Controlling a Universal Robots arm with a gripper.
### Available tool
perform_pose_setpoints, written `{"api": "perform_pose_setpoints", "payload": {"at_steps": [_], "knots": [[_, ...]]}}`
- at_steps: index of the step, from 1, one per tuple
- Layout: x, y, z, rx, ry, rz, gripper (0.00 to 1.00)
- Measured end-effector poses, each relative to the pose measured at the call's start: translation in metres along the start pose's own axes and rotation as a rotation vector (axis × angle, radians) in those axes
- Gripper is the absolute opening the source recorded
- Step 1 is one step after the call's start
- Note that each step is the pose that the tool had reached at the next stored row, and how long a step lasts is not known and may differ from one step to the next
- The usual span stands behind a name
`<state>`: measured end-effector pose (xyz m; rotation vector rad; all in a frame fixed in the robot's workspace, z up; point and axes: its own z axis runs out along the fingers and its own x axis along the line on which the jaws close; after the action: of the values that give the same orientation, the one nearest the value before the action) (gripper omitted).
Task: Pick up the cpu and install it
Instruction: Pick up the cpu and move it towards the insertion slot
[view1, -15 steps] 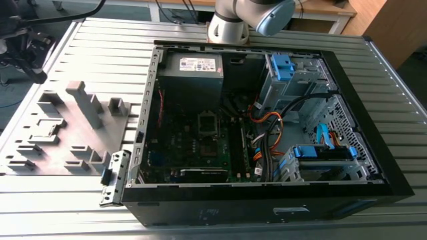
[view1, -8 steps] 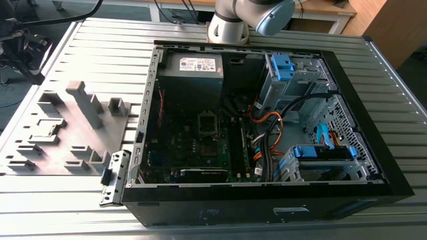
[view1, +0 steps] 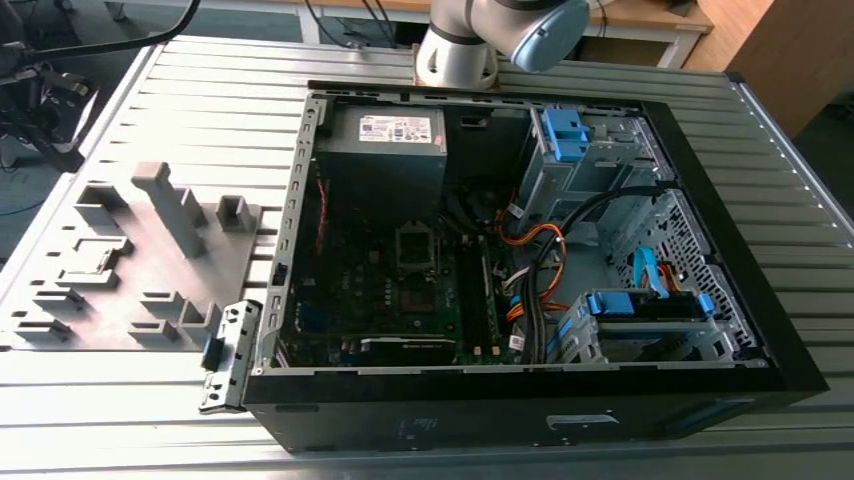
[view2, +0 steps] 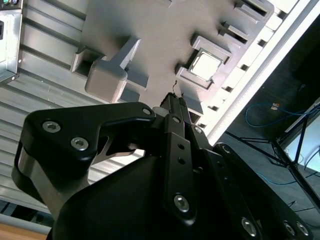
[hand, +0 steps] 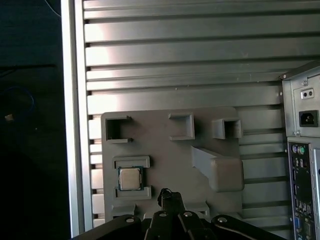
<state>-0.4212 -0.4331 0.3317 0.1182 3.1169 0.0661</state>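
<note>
The cpu (hand: 129, 178) is a small square chip with a shiny silver top. It lies flat in a square recess of the grey holder plate (hand: 165, 150), and also shows in the second wrist view as the cpu (view2: 206, 65) and in the exterior view as the cpu (view1: 94, 263). My gripper (hand: 167, 195) hangs well above the plate, beside the chip and apart from it. In the second wrist view the gripper (view2: 176, 97) has its two thin fingers pressed together with nothing between them.
An open black computer case (view1: 534, 400) lies on the slatted metal table (view1: 200, 100), with the motherboard (view1: 400, 290), cables and blue-tabbed drive cages (view1: 641, 310) inside. The holder plate (view1: 147, 270) carries several raised blocks. The arm's base (view1: 461, 50) stands behind the case.
</note>
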Motion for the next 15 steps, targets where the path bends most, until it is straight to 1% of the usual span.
{"api": "perform_pose_setpoints", "payload": {"at_steps": [5,15], "knots": [[0.0022,-0.0003,0.0021,0.0000,0.0001,0.000,0.11],[0.0031,-0.0004,0.0044,0.0000,0.0000,0.000,0.11]]}}
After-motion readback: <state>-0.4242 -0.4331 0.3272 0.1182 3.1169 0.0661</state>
